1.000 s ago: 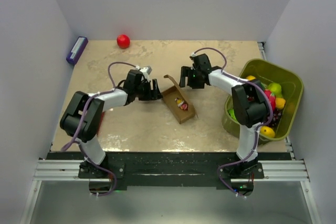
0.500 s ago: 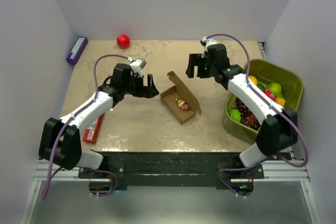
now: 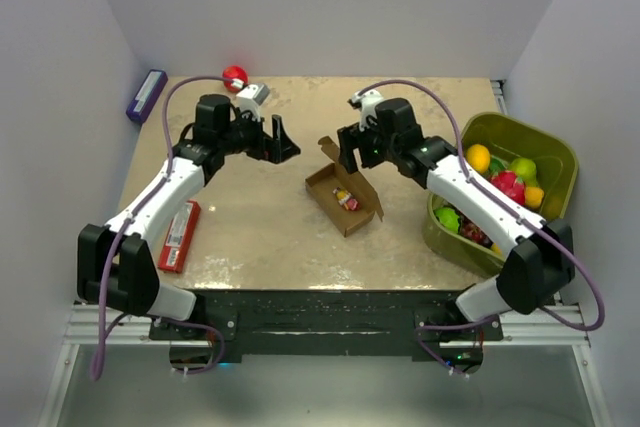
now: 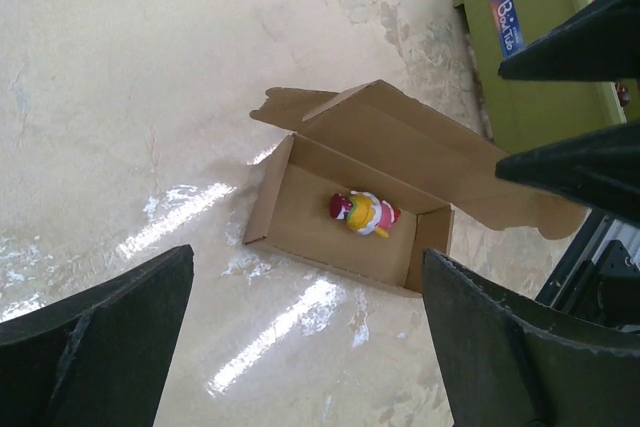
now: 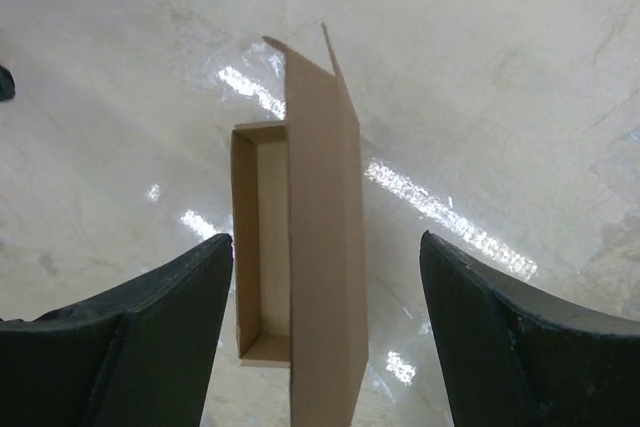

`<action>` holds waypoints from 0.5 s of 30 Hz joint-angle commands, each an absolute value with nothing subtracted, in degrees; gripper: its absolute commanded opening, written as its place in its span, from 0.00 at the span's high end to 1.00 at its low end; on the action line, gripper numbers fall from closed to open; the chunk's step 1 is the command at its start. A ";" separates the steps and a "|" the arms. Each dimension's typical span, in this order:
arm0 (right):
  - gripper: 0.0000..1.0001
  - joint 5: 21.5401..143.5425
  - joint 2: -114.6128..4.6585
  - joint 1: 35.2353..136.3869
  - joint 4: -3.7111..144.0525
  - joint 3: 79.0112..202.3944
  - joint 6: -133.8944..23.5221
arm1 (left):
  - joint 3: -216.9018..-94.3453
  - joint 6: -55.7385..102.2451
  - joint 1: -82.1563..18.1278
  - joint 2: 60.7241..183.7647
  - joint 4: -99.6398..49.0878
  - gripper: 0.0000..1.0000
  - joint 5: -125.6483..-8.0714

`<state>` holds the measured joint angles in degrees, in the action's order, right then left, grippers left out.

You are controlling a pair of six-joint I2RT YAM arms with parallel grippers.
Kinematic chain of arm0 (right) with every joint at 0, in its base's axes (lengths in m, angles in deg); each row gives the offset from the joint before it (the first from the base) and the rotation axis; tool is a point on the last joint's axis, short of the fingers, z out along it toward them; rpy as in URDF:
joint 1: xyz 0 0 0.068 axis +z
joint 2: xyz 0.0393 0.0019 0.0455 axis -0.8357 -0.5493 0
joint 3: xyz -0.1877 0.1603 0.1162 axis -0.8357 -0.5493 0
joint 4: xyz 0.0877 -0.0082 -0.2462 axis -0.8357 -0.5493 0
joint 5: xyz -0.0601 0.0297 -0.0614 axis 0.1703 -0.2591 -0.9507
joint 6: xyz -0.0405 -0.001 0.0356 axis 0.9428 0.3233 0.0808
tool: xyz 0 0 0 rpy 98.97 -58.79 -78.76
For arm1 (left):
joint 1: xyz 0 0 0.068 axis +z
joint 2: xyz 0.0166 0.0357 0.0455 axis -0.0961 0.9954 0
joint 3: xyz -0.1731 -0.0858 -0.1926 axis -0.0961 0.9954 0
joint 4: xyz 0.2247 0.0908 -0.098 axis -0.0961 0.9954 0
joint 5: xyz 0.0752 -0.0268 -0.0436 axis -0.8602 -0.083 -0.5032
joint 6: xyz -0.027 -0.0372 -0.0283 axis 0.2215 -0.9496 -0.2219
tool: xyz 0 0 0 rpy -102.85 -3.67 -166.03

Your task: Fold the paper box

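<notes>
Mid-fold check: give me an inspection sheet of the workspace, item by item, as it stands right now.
Surface: beige marbled table, glossy, glare patches.
Job's things: paper box open, lid flap raised, mid-table; small toy inside.
Clutter: red ball at far edge; purple box far left; red pack near left.
Grippers: left gripper open, empty, left of the box; right gripper open, empty, over the box.
Cables: purple cables loop off both arms, clear of the box.
Surroundings: white walls; green bin of fruit at right.
</notes>
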<state>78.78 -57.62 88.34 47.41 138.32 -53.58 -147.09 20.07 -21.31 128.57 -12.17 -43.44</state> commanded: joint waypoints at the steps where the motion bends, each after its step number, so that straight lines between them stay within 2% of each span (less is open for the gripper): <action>1: 0.24 76.31 -59.85 91.57 45.11 142.06 -48.72 | -146.13 20.86 -17.56 129.89 -16.75 0.00 -37.43; 4: 0.39 75.60 -61.17 92.28 45.54 142.32 -46.98 | -144.55 22.17 -16.77 129.55 -19.30 0.00 -36.36; 5: 0.50 75.86 -61.52 92.28 45.98 142.59 -46.79 | -144.28 22.61 -16.68 129.46 -19.57 0.00 -36.36; 8: 0.60 78.50 -63.36 92.45 45.89 144.25 -44.95 | -143.84 26.21 -16.50 129.11 -17.39 0.00 -34.43; 9: 0.70 80.77 -63.80 92.54 46.15 144.52 -44.16 | -143.05 27.26 -16.50 128.23 -16.94 0.00 -33.56; 12: 0.82 82.71 -66.00 92.46 45.55 146.71 -41.17 | -141.12 29.55 -16.50 125.43 -17.02 0.00 -30.48; 15: 0.91 86.23 -68.81 92.54 44.49 149.44 -38.27 | -138.57 33.42 -16.41 122.26 -14.57 0.00 -32.48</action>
<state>80.83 -66.67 92.34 44.72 144.66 -43.53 -140.82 27.11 -16.67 128.05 -15.45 -34.33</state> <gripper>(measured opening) 0.151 0.996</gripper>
